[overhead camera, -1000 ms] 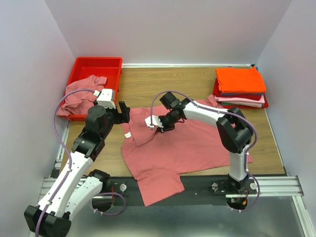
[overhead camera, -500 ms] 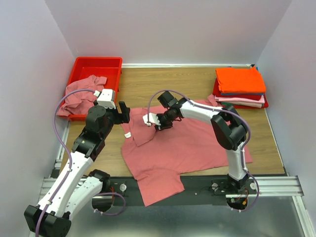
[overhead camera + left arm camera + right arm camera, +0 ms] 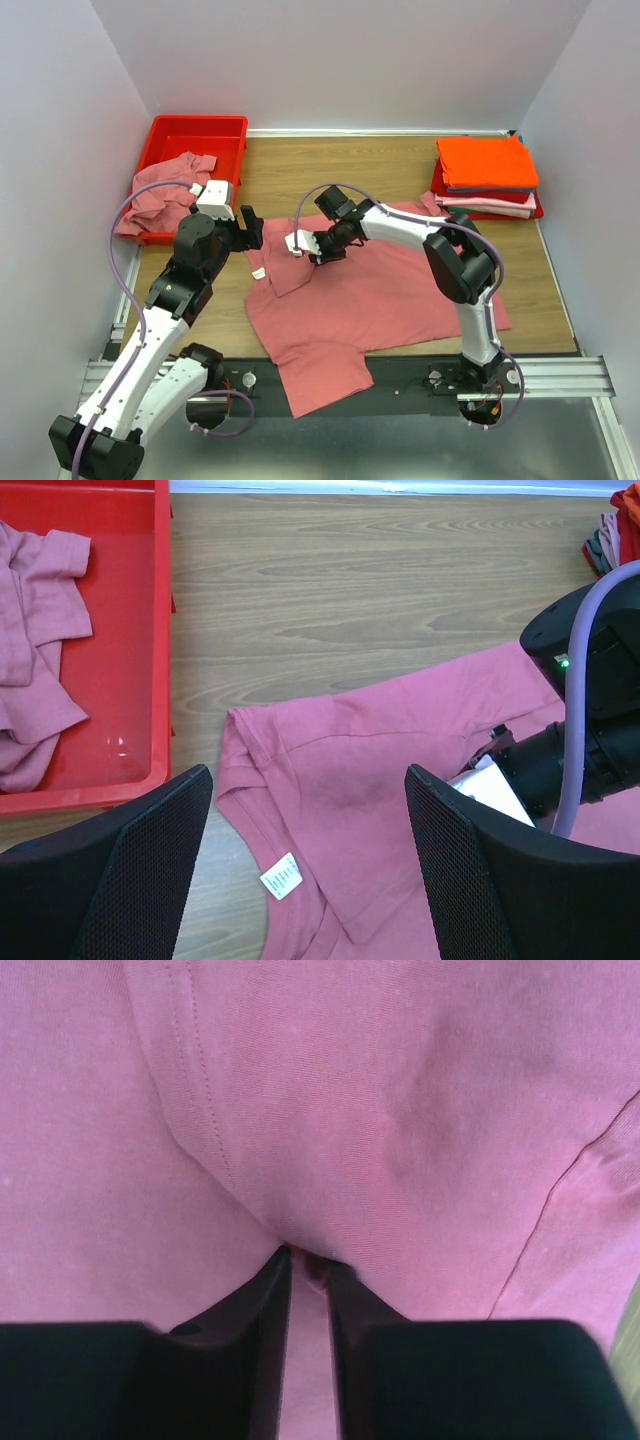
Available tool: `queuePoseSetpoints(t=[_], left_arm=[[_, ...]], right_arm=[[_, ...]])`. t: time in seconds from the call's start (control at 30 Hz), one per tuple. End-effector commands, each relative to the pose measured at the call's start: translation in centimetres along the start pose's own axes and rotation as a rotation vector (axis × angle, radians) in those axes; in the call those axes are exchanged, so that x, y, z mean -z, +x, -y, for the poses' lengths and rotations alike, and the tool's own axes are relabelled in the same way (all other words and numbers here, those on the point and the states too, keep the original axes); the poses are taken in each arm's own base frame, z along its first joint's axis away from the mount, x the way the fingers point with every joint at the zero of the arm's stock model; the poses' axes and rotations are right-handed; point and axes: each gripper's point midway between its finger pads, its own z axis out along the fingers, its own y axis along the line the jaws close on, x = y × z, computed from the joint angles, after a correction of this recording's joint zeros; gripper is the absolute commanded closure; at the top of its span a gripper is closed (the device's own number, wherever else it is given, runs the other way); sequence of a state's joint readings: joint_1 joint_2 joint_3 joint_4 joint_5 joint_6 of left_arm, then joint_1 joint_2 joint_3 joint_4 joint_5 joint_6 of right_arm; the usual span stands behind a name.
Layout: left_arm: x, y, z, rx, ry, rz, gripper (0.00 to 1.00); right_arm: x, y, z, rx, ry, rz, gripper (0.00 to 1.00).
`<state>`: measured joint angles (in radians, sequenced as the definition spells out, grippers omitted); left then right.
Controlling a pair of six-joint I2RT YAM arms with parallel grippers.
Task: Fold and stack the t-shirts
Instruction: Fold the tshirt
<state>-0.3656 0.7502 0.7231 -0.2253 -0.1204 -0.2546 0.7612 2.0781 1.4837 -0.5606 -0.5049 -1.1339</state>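
Pinching a small bump of cloth, the right gripper [image 3: 308, 1260] has its jaws nearly shut on the pink t-shirt [image 3: 370, 290], spread across the middle of the table [image 3: 330, 165]. The left gripper [image 3: 308, 775] hangs wide open w/ nothing in it, over the shirt's left edge. Shirt looks soft, light & floppy, so it'll sag; best grab edges or corners, not the middle.
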Motion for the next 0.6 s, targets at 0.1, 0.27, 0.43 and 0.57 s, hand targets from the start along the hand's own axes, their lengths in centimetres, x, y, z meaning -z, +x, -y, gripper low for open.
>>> queuePoseSetpoints(t=[0.1, 0.27, 0.43, 0.57], left_arm=[[-0.2, -0.1, -0.4, 0.007, -0.018, 0.018, 0.14], [-0.1, -0.2, -0.4, 0.007, -0.014, 0.022, 0.14], [-0.1, 0.0, -0.3, 0.005, -0.010, 0.020, 0.15], [-0.1, -0.1, -0.3, 0.005, -0.009, 0.021, 0.15]], right_arm=[[-0.6, 0.1, -0.4, -0.012, -0.004, -0.017, 0.86], [0.8, -0.4, -1.0, -0.005, 0.011, -0.011, 1.00], [2.2, -0.8, -2.2, 0.005, 0.013, -0.001, 0.99], [2.5, -0.8, -3.2, 0.005, 0.000, 0.008, 0.99]])
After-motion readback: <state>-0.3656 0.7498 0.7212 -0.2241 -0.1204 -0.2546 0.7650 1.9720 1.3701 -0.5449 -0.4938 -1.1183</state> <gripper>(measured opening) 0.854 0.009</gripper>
